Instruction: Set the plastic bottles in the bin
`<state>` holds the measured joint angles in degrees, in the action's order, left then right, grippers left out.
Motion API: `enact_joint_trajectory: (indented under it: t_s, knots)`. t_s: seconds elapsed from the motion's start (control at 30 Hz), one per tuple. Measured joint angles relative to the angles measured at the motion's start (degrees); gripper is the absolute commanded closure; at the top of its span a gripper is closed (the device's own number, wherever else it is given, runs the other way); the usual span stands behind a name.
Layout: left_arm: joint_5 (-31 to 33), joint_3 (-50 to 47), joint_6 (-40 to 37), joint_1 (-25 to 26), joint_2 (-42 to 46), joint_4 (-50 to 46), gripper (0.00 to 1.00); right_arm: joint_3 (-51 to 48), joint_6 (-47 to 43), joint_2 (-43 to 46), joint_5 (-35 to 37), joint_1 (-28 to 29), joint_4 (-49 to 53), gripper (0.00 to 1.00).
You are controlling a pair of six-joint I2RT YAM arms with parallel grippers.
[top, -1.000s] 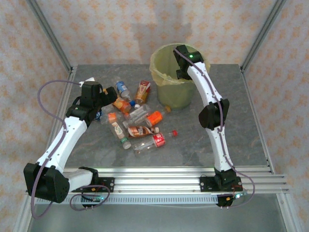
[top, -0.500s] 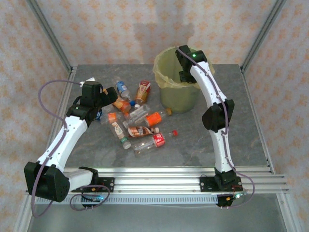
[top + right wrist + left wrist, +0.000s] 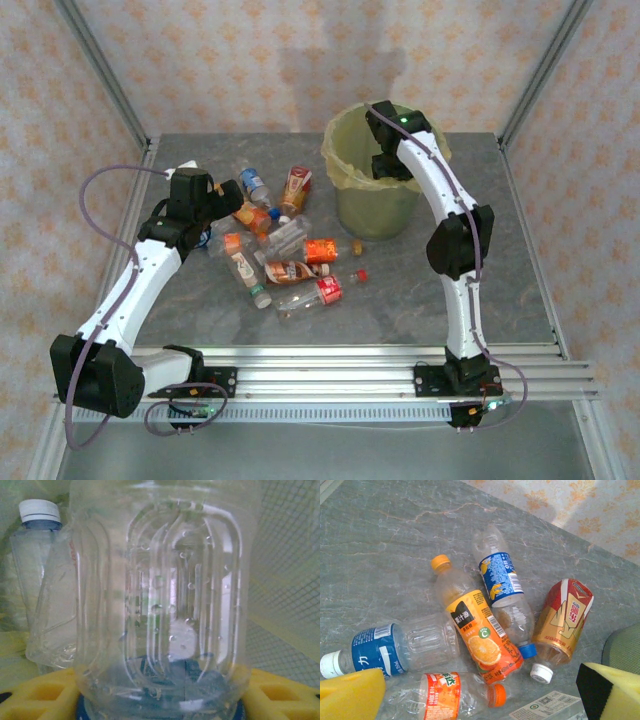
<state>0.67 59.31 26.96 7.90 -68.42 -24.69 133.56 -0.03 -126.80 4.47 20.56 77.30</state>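
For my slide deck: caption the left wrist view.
Open left gripper above scattered plastic bottles lying on the grey table.

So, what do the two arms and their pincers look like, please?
The left arm and right arm have white links with black joints and black bases. A thin purple-grey cable loops along the left one; a green light glows near the right wrist. The pincer fingers are yellow pads on black backing.
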Motion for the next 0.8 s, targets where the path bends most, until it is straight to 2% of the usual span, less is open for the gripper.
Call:
enact_joint_trajectory:
  t_s: [0.2, 0.33, 0.7, 0.8]
  knots:
    - [0.22, 0.00, -0.02, 0.00, 0.00, 0.00, 0.00, 4.92, 0.20, -1.55, -1.29, 0.02, -0.09, 0.22]
    - [0.24, 0.02, -0.04, 0.00, 0.00, 0.00, 0.00, 9.55, 0.37, -3.32, -1.33, 0.00, 0.17, 0.16]
    - [1.09, 0.02, -0.04, 0.00, 0.15, -0.42, 0.00, 18.60, 0.20, -3.61, -1.22, 0.02, 1.14, 0.14]
    - [1.57, 0.02, -0.02, 0.00, 0.90, -1.22, 0.00, 18.32, 0.22, -2.45, -1.22, 0.00, 0.79, 0.18]
